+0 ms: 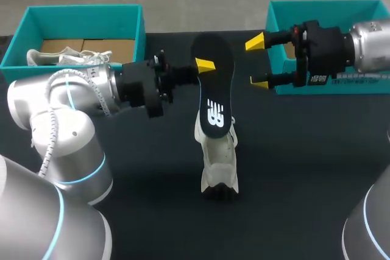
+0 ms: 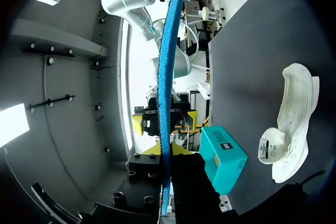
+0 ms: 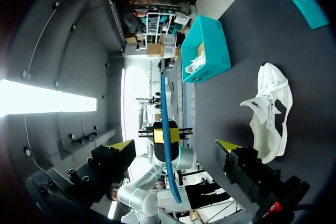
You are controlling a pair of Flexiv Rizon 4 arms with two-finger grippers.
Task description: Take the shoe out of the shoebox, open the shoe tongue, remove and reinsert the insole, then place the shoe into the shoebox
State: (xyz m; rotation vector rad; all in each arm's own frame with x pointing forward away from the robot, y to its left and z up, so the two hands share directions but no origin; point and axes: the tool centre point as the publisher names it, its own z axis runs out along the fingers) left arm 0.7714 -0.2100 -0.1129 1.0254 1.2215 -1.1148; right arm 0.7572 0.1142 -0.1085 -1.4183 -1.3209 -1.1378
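Insole: we see the flat insole [image 1: 213,83], black on top with a white logo and blue underneath, held in the air over the middle of the counter. It is held level, its length running from far to near.
Left end effector: our left end effector [image 1: 204,68] is closed on the far part of the insole. One yellow tip presses the black face, and the left wrist view shows the other on the blue side [image 2: 167,150].
Insole from the wrists: both wrist views show it edge-on as a thin blue strip [image 2: 166,77] [image 3: 164,124], off the counter and apart from the shoe.
Shoe: the white sports shoe [image 1: 218,156] lies on the counter outside both boxes, roughly between them and nearer to us. In the head view the insole's near end overlaps it. In the right wrist view [image 3: 268,111] its mouth is spread and its tongue shows.
Right end effector: our right end effector [image 1: 258,62] hangs just right of the insole with its fingers wide apart, gripping nothing. From its own wrist [image 3: 175,148] the insole lies ahead, between the spread tips, touching neither.
Right shoebox: the teal cardboard shoebox on the right [image 1: 286,13] sits at the far right of the counter, behind the right end effector.
Left shoebox: a second teal cardboard shoebox [image 1: 85,10] sits at the far left and holds another white shoe [image 1: 67,58] on brown card.
Counter: the dark matte counter [image 1: 292,168] carries the shoe and both boxes.
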